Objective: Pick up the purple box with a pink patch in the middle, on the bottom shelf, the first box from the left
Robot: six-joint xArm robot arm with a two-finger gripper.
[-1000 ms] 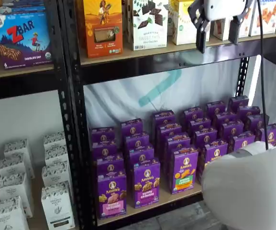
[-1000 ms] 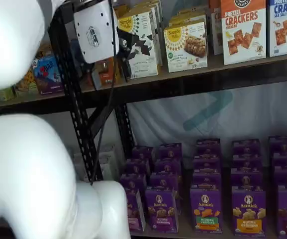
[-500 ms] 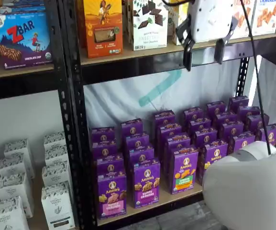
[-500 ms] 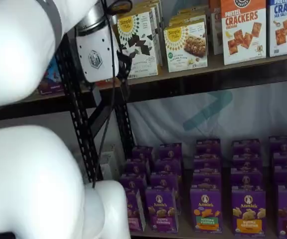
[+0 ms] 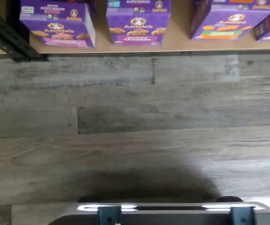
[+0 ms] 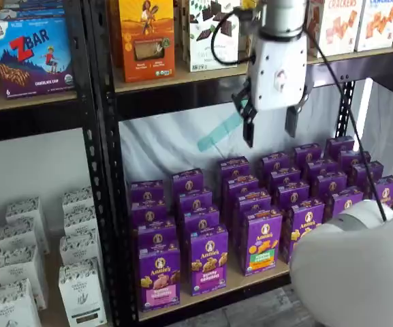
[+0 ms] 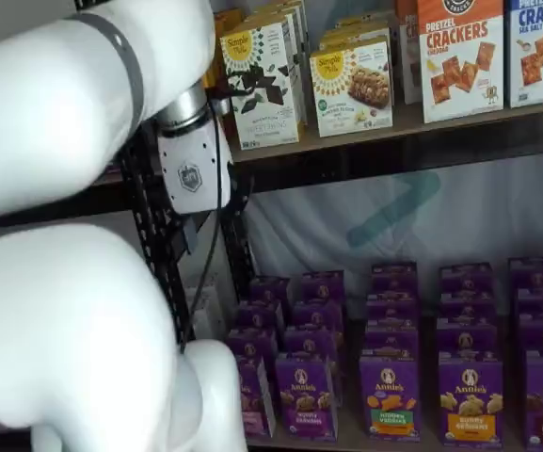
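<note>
The purple box with the pink patch (image 6: 159, 276) stands upright at the front left corner of the bottom shelf (image 6: 250, 281), beside the black post. The wrist view shows it too (image 5: 57, 30), on the tan board's front edge (image 5: 181, 46). In a shelf view it is partly hidden behind my white arm (image 7: 255, 400). My gripper (image 6: 270, 128) hangs open and empty in front of the upper shelf board, well above the rows of purple boxes and to the right of the pink-patch box. In a shelf view only its white body (image 7: 196, 169) shows clearly.
A purple-patch box (image 6: 208, 262) and a green-patch box (image 6: 262, 242) stand to the right of the pink one, with several purple rows behind. A black rack post (image 6: 107, 204) borders the left. White boxes (image 6: 19, 272) fill the neighbouring bay. My white arm link (image 6: 359, 272) fills the lower right.
My gripper has come down from the upper shelf's boxes to just below that shelf board and shifted a little left. The boxes have not moved.
</note>
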